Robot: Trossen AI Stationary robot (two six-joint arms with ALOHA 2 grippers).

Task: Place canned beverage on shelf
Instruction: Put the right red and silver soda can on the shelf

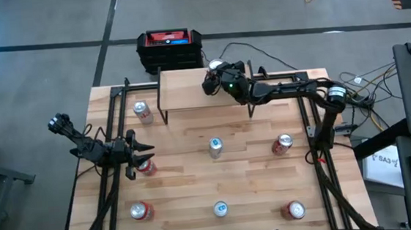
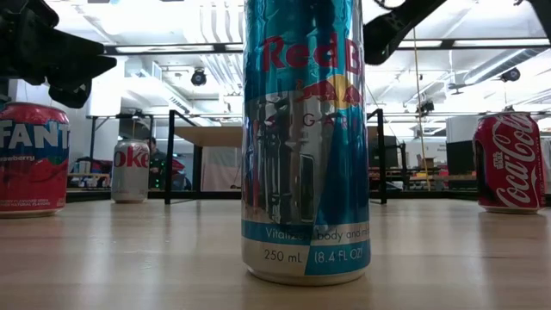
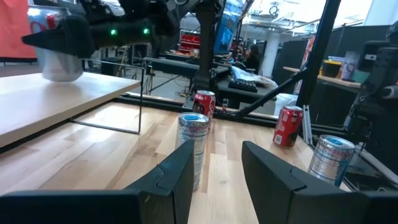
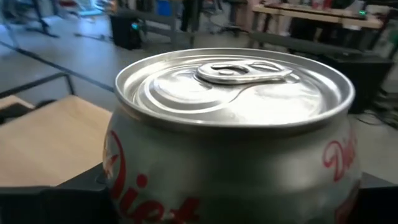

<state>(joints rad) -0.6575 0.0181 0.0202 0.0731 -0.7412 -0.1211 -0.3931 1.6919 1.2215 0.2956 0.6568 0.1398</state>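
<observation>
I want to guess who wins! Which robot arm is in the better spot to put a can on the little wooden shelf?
The right one. The right gripper is already over the shelf, closed on a silver Diet Coke can. The left gripper sits open and empty, well above the table, off to the left.

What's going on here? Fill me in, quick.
The right pincer holds a silver Diet Coke can over the shelf, at its right end; I can't tell whether it's set down yet. The left pincer waits open near a red can on the table's left side. Other cans stand around.
</observation>
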